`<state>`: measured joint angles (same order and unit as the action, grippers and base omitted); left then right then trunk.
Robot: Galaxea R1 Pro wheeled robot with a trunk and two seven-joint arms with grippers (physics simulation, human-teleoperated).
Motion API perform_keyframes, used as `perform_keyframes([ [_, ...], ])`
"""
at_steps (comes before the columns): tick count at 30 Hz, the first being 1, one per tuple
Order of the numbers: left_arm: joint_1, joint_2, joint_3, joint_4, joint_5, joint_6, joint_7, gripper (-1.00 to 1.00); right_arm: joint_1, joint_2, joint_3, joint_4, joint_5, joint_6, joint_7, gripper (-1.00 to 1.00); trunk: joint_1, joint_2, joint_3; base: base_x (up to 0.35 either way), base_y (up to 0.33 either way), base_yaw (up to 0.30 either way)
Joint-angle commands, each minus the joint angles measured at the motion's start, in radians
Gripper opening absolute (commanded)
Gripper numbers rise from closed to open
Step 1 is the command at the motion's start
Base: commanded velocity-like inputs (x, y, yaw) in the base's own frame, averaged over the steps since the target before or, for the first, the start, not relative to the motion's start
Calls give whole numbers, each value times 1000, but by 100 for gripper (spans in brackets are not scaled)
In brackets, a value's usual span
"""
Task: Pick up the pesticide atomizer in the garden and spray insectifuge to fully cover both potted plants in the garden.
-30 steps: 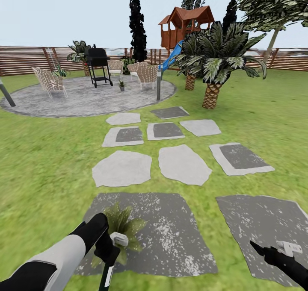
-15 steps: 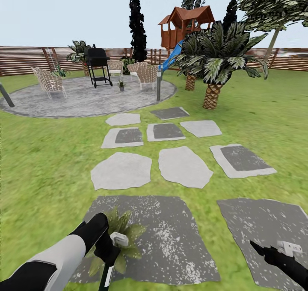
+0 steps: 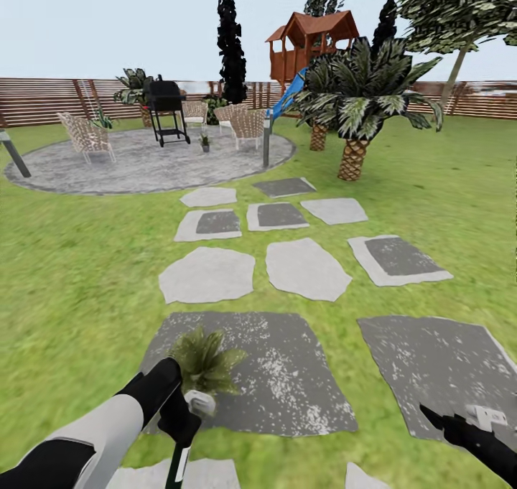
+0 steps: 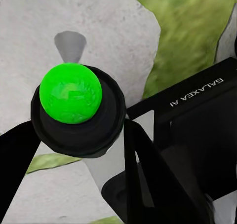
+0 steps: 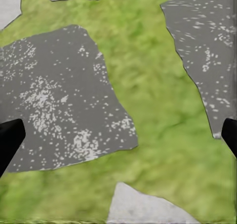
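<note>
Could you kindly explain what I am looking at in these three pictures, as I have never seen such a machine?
This is a simulated wheeled robot with two arms, in a garden. The large picture comes from its head camera, over lawn and grey stepping slabs; the others come from a camera at each wrist. Its left hand grips a dark, green-capped object, apparently the pesticide atomizer. Its right hand is open and empty. A small potted plant stands just ahead of the left hand.
</note>
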<state>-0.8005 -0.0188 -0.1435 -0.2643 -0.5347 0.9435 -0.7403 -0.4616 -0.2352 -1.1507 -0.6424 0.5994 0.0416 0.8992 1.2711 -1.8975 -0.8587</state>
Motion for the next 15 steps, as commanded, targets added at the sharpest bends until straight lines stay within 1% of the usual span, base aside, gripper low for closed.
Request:
perform_keyframes([
  [1,0,1,-1,-1,-10,1,-9,-100,-2,0,-6,-1,5,4,7,100,-1,0,-1,-345,0,0],
  [4,0,3,-1,0,-10,-20,-9,-100,-2,0,-6,-1,5,4,7,100,-1,0,-1,-345,0,0],
  [9,0,3,-1,4,-8,-141,-8,-100,-2,6,-4,1,8,4,6,100,-1,0,-1,-338,0,0],
  [11,2,3,-1,5,-6,-206,-8,-100,-2,9,1,1,9,4,6,100,-1,0,-1,-318,0,0],
  [14,28,3,0,5,-3,-336,-8,-100,-2,11,3,1,9,4,7,100,-1,0,-1,-313,0,0],
  [15,44,2,1,5,-2,-409,-8,-100,-2,11,3,2,10,4,7,100,-1,0,-1,-281,0,0],
])
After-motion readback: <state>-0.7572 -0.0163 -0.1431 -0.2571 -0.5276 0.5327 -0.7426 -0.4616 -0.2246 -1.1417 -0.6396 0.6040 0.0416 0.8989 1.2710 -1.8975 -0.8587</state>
